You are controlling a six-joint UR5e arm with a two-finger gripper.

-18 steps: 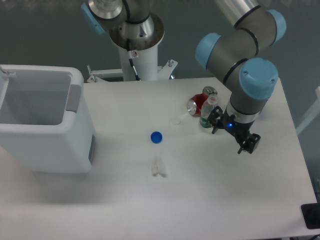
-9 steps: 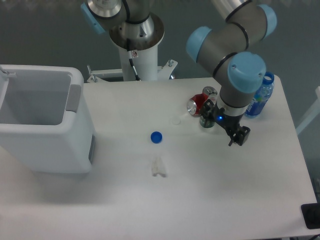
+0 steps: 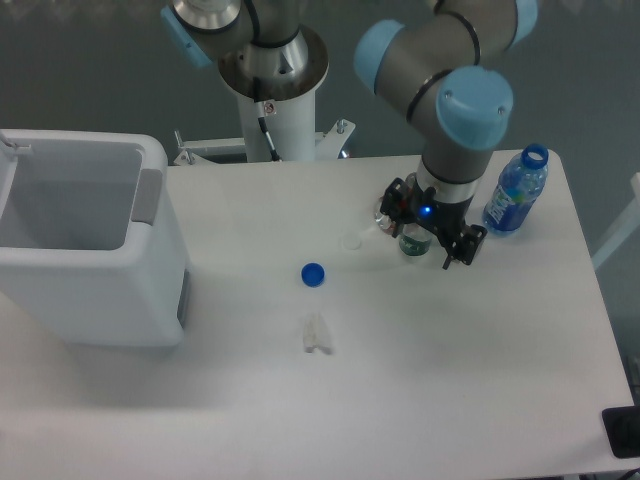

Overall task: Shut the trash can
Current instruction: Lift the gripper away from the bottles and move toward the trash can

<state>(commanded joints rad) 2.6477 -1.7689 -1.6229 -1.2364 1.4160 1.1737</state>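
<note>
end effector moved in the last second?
Yes. The end effector has shifted left and toward the far edge, now over the small bottle and nearer the blue cap. The trash can remains open.

The bin [image 3: 90, 245] sat at the table's [image 3: 480, 380] left edge. The cap [image 3: 313, 273] lay mid-table, the wrapper [image 3: 317, 334] nearer. At far right stood 1 bottle [image 3: 513, 194], the gripper [image 3: 432, 236] left of it.

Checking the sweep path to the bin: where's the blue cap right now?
The blue cap lies loose on the table near image centre, right of the open trash can, left of the gripper, just above a small clear scrap.
</note>
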